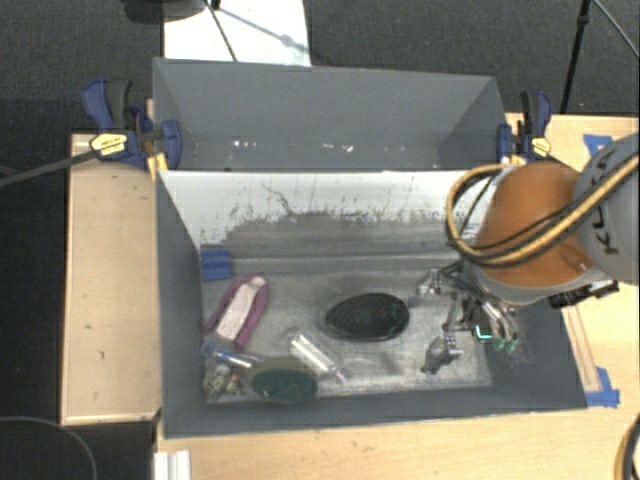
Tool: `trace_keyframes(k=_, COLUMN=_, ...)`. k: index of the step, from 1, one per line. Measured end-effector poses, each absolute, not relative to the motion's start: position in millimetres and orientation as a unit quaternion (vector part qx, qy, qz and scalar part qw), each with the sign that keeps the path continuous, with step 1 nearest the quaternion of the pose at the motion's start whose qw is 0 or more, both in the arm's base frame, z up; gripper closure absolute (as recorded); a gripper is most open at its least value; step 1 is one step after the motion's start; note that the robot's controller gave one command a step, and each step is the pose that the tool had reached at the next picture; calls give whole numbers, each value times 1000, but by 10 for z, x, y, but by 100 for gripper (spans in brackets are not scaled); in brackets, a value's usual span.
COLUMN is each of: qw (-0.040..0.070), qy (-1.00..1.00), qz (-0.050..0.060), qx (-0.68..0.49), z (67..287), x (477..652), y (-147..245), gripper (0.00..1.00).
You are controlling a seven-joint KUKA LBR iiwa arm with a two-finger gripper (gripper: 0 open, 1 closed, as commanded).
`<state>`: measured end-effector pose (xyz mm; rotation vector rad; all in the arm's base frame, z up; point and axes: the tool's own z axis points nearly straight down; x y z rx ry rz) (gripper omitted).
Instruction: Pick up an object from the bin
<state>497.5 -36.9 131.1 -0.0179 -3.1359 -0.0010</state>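
I see the gripper (445, 348) at the bin's (300, 238) right end, can't tell if spread or closed, with the black oval pad (368, 317) mid-floor just left; it looks light and flattish, so I'd pinch its narrow width

One each: brush (368, 318), disc (283, 384), vial (315, 353), block (215, 265), pouch (240, 308)

My grey metal bin (330, 243): black oval mesh pad (367, 317) mid-floor; pink-purple tube (238, 308), clear plastic vial (312, 353), dark green disc (283, 384) left.
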Motion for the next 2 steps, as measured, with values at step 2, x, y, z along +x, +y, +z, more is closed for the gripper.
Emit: trace_keyframes(k=2, qw=-7, qy=-1000, qz=0, qx=26, z=735, x=4940, y=870, gripper=0)
